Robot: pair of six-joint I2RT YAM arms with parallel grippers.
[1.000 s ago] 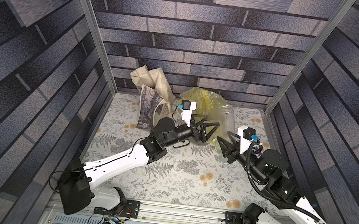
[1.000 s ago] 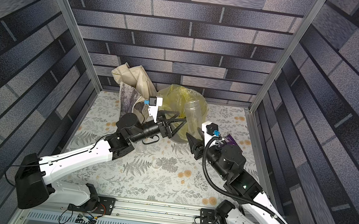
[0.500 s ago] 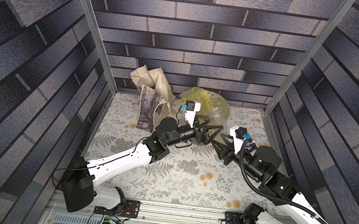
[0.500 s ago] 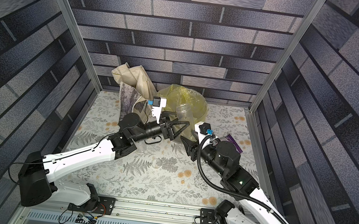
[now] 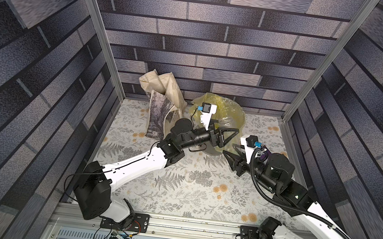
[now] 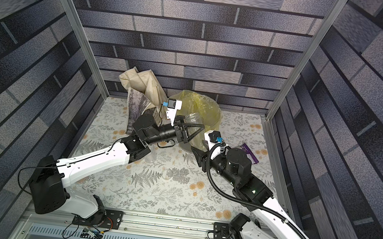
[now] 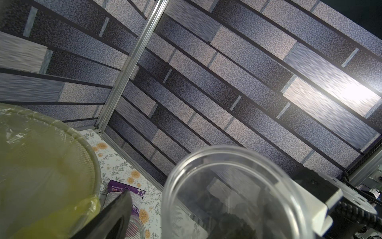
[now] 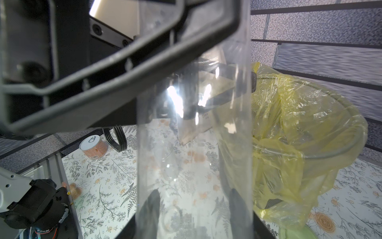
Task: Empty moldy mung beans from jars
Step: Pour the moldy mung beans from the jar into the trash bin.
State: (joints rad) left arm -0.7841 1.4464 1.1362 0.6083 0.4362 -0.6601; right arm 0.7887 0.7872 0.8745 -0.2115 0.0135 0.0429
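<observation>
A slim clear jar (image 5: pixel 226 123) (image 6: pixel 191 119) with no lid on is held over the near rim of the bin, and my right gripper (image 5: pixel 229 149) (image 8: pixel 194 198) is shut on its lower end. The jar (image 8: pixel 194 124) looks empty, and I see no mung beans. My left gripper (image 5: pixel 230 136) (image 6: pixel 198 129) is open and straddles the jar higher up. One left finger (image 7: pixel 115 217) stands apart from the jar's mouth (image 7: pixel 227 186).
The grey bucket with a yellow bag (image 5: pixel 226 109) (image 8: pixel 299 124) is at the back, with the cream tote (image 5: pixel 162 106) to its left. A loose lid (image 5: pixel 189 177) and another clear jar (image 6: pixel 151 156) lie on the floral cloth. A purple packet (image 6: pixel 249 153) lies by the right wall and a can (image 8: pixel 94 147) by the left wall.
My right arm has carried the jar leftward to the left gripper. The left gripper has reached right until its jaws straddle the jar, and the jaws have narrowed a little.
</observation>
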